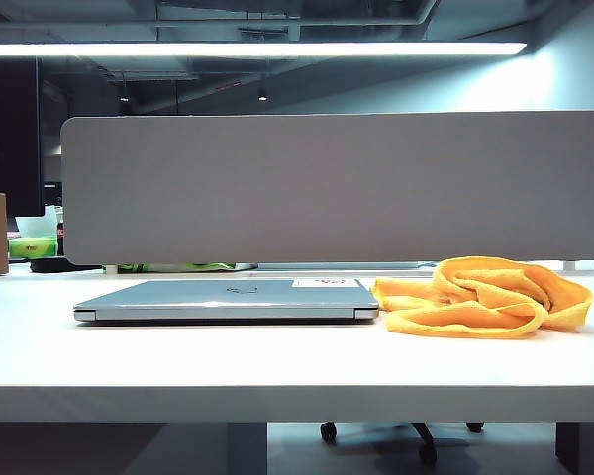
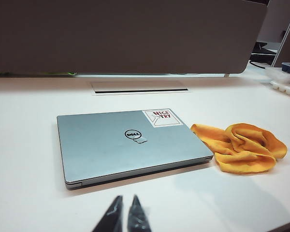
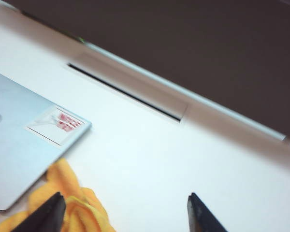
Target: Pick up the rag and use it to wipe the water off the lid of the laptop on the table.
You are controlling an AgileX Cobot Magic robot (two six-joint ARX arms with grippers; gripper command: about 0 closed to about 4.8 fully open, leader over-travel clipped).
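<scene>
1. Rag (image 1: 483, 297) crumpled on desk (image 1: 277, 366), just beside closed laptop (image 1: 223, 299).
2. Left claw (image 2: 124, 215) closed, empty, near laptop front.
3. Right claw (image 3: 125, 212) open, not yet above rag.

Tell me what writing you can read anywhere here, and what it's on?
"DELL": round logo in the middle of the lid.
"NICE TRY": white sticker at the lid's corner nearest the rag.
The sticker is blurred in the right wrist view and too small in the exterior view.
</scene>
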